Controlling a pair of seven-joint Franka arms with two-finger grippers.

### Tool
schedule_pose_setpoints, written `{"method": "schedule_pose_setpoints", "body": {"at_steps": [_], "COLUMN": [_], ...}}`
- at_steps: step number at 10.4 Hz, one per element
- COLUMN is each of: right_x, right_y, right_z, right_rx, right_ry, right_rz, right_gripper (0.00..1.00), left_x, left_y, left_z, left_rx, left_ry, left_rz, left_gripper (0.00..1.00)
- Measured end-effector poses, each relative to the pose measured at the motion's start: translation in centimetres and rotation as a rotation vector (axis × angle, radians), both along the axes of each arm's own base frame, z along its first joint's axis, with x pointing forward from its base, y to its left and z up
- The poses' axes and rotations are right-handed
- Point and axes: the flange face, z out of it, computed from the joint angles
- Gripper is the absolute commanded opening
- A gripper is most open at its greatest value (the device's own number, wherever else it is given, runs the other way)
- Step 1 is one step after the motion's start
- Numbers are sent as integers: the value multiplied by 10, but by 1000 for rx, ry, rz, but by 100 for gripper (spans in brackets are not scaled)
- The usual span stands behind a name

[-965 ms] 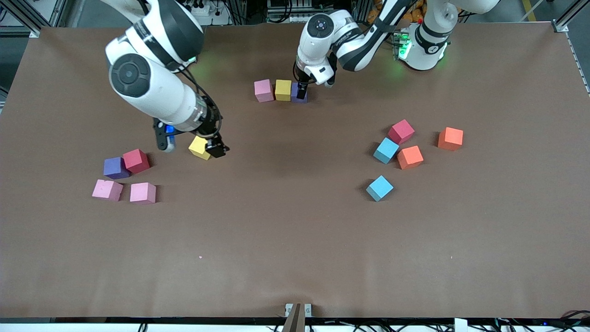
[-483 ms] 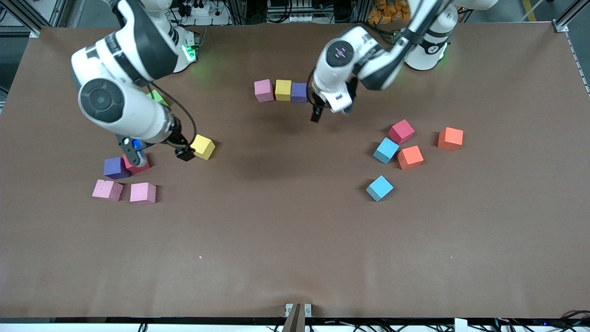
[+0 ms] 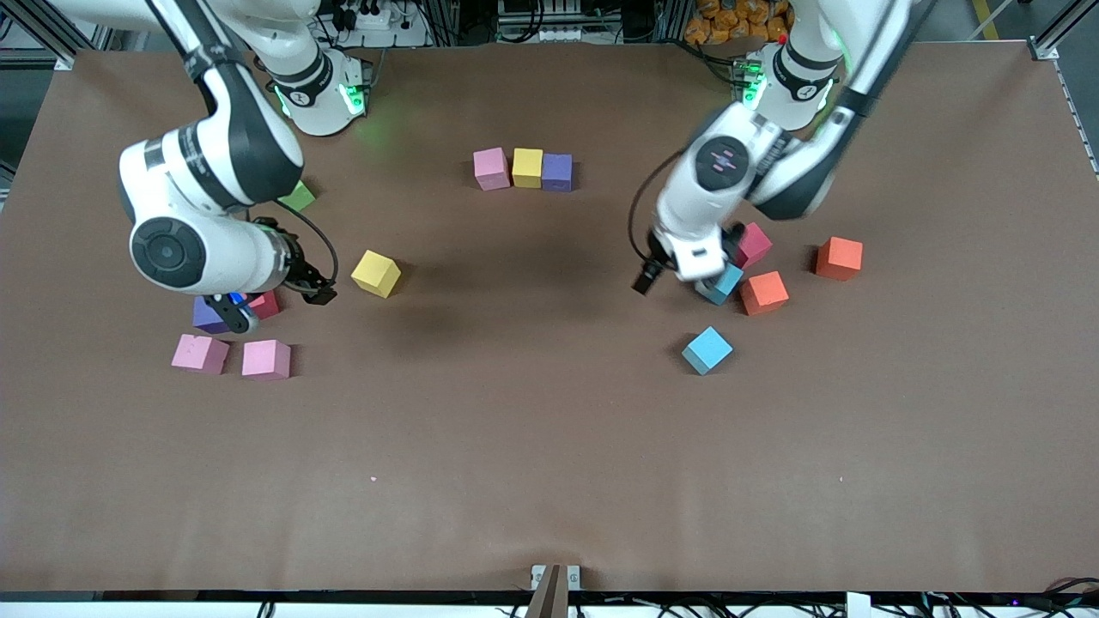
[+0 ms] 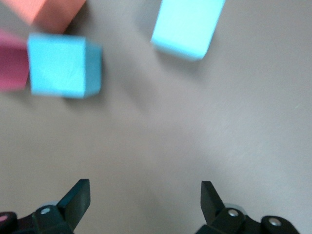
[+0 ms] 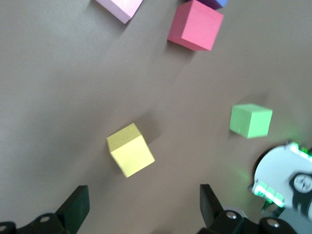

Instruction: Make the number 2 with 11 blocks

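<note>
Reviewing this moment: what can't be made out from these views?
- Front view: the purple cube and red cube are mostly covered by the right hand.
- Front view: the green cube is half hidden by the right arm.
- Front view: one light blue cube is partly hidden by the left hand.

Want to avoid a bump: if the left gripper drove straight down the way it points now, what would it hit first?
Most likely bare table. The left gripper is open, with nothing between its fingers; the nearest light blue cube sits off its line, though depth is uncertain.
</note>
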Motion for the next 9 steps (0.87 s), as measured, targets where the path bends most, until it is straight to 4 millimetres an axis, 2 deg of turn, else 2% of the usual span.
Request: {"method": "schedule_pose_setpoints", "body": {"at_steps": [2,3,4,6,9], "right_x": [-9,-14,-22,-44,-65], "right_y": [1,0,-1,-5,-2], "right_z": [-27,-41,-57,-87,-108], "right_rx": [56,79,97,116,127], "right_ry": [-9,-19,-35,-80,-146], "right_rz": [120,168,207,261,297], "right_gripper": [100,100,100,100,100], "left_x": [43,61,69,70,69], "left_y": [21,33,41,44,48], "left_z": [-5,-15,-29,-46,-45], "left_rx": [-5,33,71,77,57], "left_ry": [-4,13,43,67,69], "left_rz": [-27,-43,-83,-265,-583], "left_gripper": [100,100,100,100,100]}}
